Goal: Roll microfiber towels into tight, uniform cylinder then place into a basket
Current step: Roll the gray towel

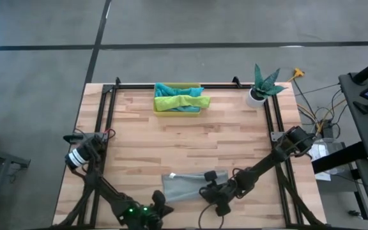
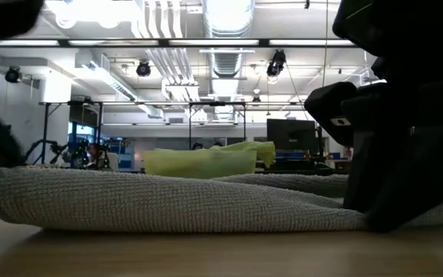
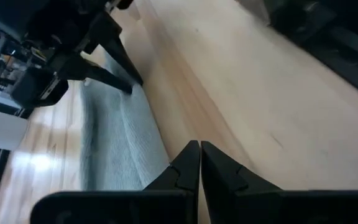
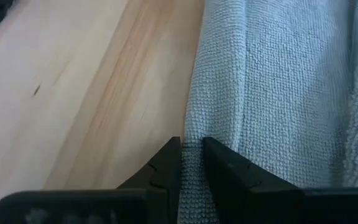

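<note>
The grey towel (image 1: 185, 186) is lying soft and limp at the table's near edge; it is looking light and floppy, best taken by its folded edge; the right gripper (image 4: 191, 163) is pinching that edge narrowly; the left gripper (image 3: 199, 163) is waiting shut nearby; one grey towel out; the basket (image 1: 179, 110), far centre, is holding a green and a teal.

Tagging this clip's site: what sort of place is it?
Probably a robotics lab or workshop in an industrial hall: exposed ceiling ducts, a monitor and equipment racks behind, and a framed wooden table on bare concrete floor.
</note>
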You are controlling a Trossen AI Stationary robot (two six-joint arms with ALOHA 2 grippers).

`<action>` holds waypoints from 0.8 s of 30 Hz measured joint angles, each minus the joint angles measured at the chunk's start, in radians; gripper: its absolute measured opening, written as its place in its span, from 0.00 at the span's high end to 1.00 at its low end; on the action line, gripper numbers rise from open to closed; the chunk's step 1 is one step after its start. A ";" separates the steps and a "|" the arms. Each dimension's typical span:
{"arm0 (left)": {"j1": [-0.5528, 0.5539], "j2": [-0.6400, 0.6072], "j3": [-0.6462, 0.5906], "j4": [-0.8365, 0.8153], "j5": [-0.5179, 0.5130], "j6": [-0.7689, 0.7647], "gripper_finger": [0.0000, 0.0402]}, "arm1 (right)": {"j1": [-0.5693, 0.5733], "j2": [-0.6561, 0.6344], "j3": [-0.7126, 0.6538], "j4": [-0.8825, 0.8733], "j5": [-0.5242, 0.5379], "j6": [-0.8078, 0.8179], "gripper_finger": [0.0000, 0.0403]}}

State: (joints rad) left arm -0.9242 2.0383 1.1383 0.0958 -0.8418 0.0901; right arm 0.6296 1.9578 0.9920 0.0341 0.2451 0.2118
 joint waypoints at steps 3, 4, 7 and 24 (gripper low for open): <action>0.009 0.019 0.023 -0.005 -0.005 0.026 1.00 | -0.001 -0.005 0.008 0.000 -0.013 0.057 0.86; 0.009 0.020 0.029 -0.018 -0.015 0.026 1.00 | -0.001 -0.007 0.009 -0.001 -0.020 0.076 0.88; 0.008 0.021 0.044 -0.058 -0.048 0.031 1.00 | -0.003 -0.009 0.012 0.003 -0.064 0.118 0.95; 0.012 0.022 0.054 -0.043 -0.039 0.021 0.64 | -0.002 -0.022 0.012 0.189 -0.270 0.210 0.98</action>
State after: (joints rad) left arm -0.9122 2.0602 1.1927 0.0531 -0.8810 0.1112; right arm 0.6281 1.9358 1.0039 0.2230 -0.0246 0.4216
